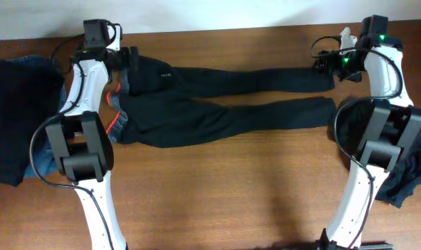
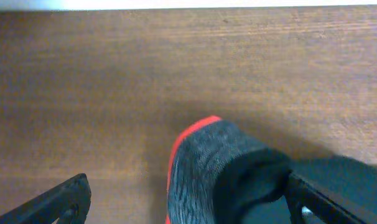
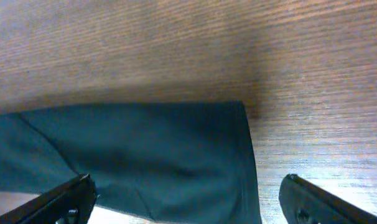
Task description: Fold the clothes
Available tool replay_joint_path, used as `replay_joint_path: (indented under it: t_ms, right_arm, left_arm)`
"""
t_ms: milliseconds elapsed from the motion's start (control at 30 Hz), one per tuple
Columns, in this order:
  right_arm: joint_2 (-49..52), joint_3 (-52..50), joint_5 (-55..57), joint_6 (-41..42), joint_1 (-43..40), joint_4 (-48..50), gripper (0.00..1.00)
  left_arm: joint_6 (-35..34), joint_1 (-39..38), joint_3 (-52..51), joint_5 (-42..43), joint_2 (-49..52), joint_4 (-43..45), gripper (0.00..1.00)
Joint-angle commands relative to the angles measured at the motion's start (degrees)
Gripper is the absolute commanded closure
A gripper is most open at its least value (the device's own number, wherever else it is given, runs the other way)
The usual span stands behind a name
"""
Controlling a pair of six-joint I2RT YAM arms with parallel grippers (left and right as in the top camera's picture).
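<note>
Here, long black fabric trousers (image 1: 217, 104) lie flat on a brown wooden table (image 1: 231, 201). The left gripper (image 1: 126, 57) stands released astride their red-edged grey waistband (image 2: 207, 162) (fingers spread wide). The right gripper (image 1: 324, 66) is likewise released over one leg cuff (image 3: 176, 162).

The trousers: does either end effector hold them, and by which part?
Nothing is held. The open left end effector is over the waistband, the open right end effector over a leg hem.

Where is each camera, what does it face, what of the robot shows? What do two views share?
Overhead: above the table, looking down at the trousers; left arm and right arm show.
Left wrist: on left arm, facing the waistband; open left tool shows.
Right wrist: on right arm, facing a leg hem; open right tool shows.
Shared: waistband, overhead and left wrist.
</note>
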Motion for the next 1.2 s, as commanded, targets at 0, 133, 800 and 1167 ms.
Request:
replay_joint_path:
  t_ms: [0,133,800,1167]
  right_arm:
    - [0.0,-2.4,-0.5,-0.9,0.3,2.1,0.01]
    - [0.0,-4.9,-0.5,-0.9,0.3,5.7,0.12]
    - [1.1,-7.0,-0.7,2.2,0.3,13.7,0.79]
    - [1.0,-3.8,-0.9,2.2,-0.9,13.1,0.96]
  left_arm:
    - [1.4,0.4,0.0,1.0,2.8,4.1,0.01]
    - [1.4,0.4,0.0,1.1,5.2,7.6,0.01]
    - [1.1,0.4,0.0,2.6,8.8,8.9,0.78]
    - [-0.2,0.4,6.8,1.5,8.8,4.1,0.99]
